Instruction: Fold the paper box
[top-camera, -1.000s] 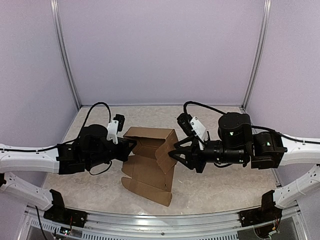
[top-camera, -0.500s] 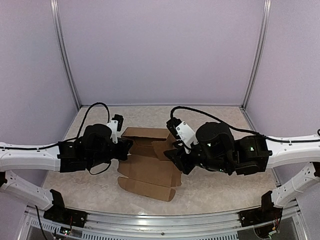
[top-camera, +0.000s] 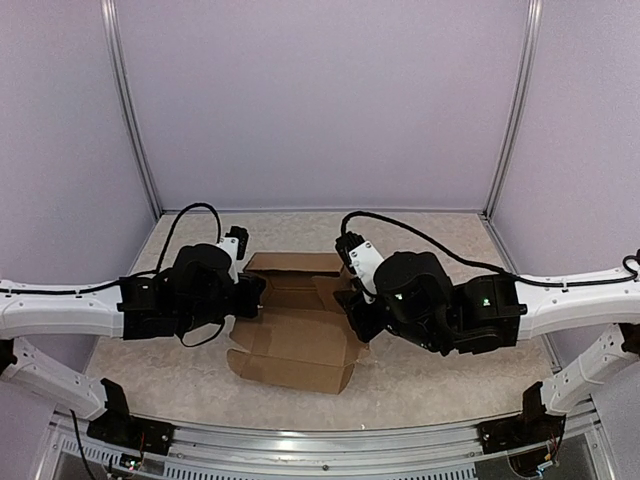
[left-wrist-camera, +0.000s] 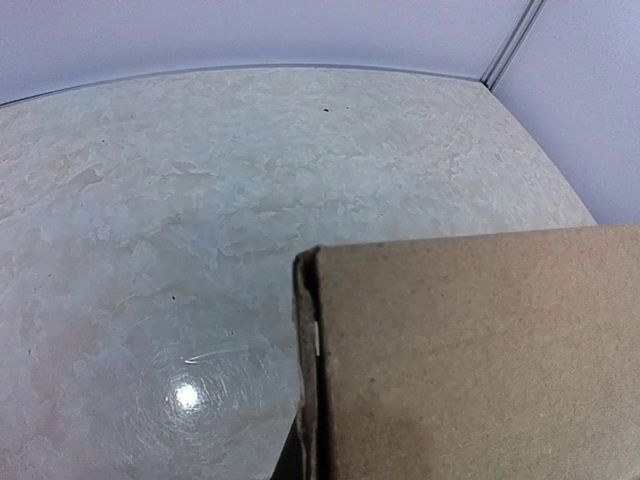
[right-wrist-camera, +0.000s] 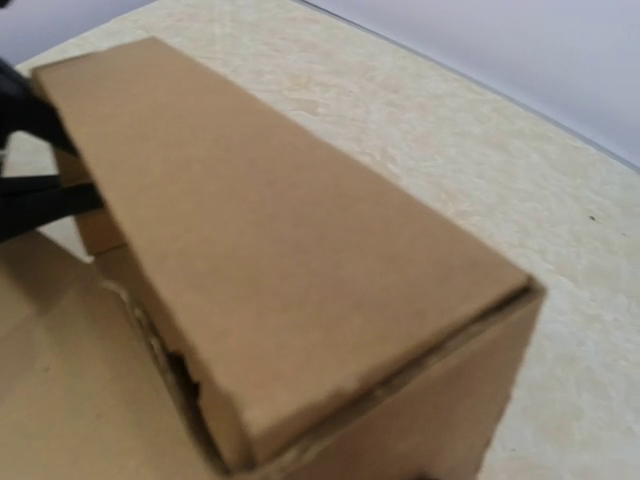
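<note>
On table (top-camera: 440, 232) | paper box (top-camera: 298, 342) half-folded | left hand (top-camera: 257, 291) pinches left edge

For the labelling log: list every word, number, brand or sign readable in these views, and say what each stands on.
No text can be read in any view.
The paper box: plain brown cardboard, no print on any face shown.
The left arm and right arm: no legible marking; anything on them is too small to read.
The table and walls: no writing.
</note>
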